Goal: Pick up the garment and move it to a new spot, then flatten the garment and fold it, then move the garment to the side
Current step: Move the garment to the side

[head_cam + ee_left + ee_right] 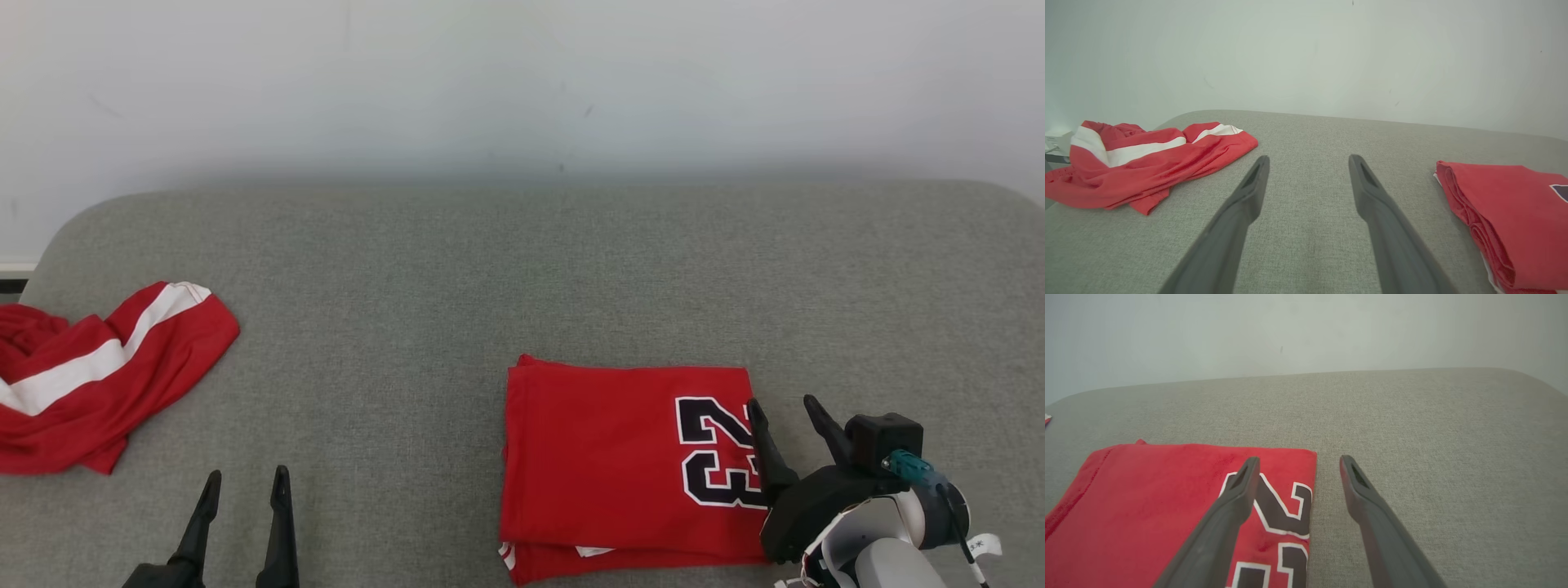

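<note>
A red jersey with a black number 23 lies folded into a flat rectangle on the grey cushion, right of centre; its folded edge appears in the left wrist view, and its number in the right wrist view. My right gripper hovers open over the jersey's right edge, one finger above the number, the other above bare cushion. My left gripper stands open near the front left, over bare cushion, holding nothing.
A crumpled red garment with white stripes lies at the cushion's left edge. The grey cushion reaches back to a pale wall, with rounded far corners and open room in its middle and back.
</note>
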`<state>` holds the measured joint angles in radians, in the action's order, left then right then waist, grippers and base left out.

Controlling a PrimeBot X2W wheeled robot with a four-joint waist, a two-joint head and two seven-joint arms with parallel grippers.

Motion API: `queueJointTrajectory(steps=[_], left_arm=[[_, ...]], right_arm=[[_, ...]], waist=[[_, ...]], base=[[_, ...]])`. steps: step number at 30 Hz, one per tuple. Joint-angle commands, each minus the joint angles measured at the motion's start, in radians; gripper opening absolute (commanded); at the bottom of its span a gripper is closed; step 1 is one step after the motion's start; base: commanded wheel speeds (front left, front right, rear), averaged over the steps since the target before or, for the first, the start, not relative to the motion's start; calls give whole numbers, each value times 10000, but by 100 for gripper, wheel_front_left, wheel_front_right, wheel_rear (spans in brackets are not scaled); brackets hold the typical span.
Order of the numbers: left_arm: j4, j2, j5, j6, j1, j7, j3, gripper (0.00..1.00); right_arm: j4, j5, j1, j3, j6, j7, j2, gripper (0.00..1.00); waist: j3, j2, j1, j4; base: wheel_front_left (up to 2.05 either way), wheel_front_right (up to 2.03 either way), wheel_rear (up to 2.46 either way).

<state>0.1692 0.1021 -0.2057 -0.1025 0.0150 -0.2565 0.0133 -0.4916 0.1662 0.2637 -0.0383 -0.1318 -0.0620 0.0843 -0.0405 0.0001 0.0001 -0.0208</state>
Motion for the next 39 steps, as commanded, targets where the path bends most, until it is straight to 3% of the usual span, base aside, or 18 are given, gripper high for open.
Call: queueJointTrajectory(steps=[1,18,19,20,21,29,39], left_arm=[[34,3,-80,34,-179,-34,-22,100],[154,45,-27,75,-452,-72,-215,100],[168,54,-39,81,-465,-75,-212,100],[179,61,-45,85,-479,-78,-213,100],[197,66,-53,90,-490,-81,-210,100],[216,50,-101,125,-634,-84,-210,100],[-253,-37,-96,74,-1259,-88,-210,100]], right_arm=[[-418,75,223,13,23,-64,32,100],[-3795,530,1009,-362,23,-673,-231,100],[-3976,629,1041,-405,23,-645,-263,71],[-4131,679,1080,-455,23,-640,-287,24],[-4250,744,1125,-518,23,-650,-308,0],[-4585,1105,2215,-894,23,-1026,-239,0],[-4542,1326,4518,-1536,23,-852,873,0]], waist=[[-139,-1,-1,-119],[-533,-1,-1,-477],[-547,-1,-1,-476],[-561,-1,-1,-474],[-572,-1,-1,-469],[-808,-1,-1,-409],[-2190,-1,-1,-129]], base=[[0,0,0],[0,0,0],[0,0,0],[0,0,0],[0,0,0],[0,0,0],[0,0,0]])
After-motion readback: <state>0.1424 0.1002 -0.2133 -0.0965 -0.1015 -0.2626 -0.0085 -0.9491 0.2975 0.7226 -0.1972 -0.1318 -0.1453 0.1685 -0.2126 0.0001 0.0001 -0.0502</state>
